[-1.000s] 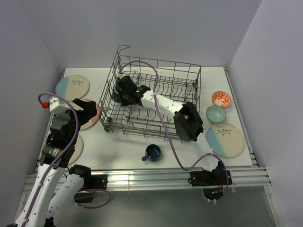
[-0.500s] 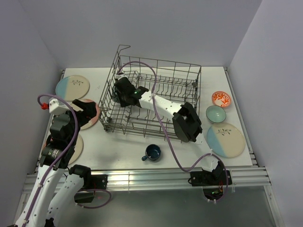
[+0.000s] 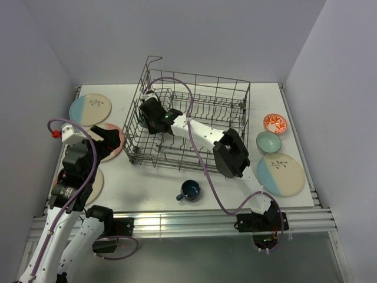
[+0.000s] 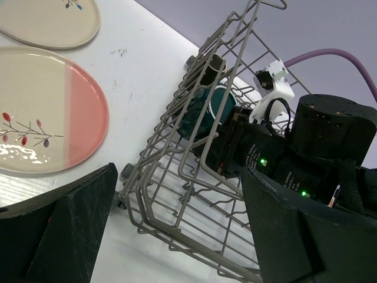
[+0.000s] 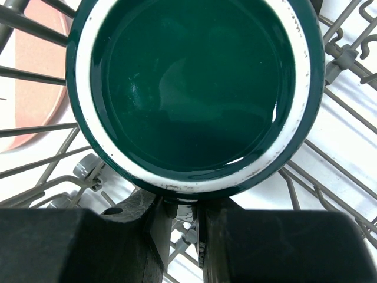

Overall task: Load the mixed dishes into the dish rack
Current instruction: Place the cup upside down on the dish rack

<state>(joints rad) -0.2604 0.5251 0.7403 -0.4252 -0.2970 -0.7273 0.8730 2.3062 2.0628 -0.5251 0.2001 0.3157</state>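
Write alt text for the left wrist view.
The right gripper holds a teal mug inside a corner of the grey wire dish rack. A cream and pink plate lies on the white table beside the rack, with another plate beyond it. The left gripper, open, frames the bottom edge with its dark fingers.

R arm [image 3: 203,132] reaches fwd & left from its base, elbow bent, wrist dipped, R gripper [image 3: 145,112] w/ fingers [image 5: 147,236] pinched to a narrow gap, while L arm [image 3: 73,177] stands folded nr its base, L gripper [image 3: 109,137] jaws spread wide, pads [image 4: 65,230] far apart.
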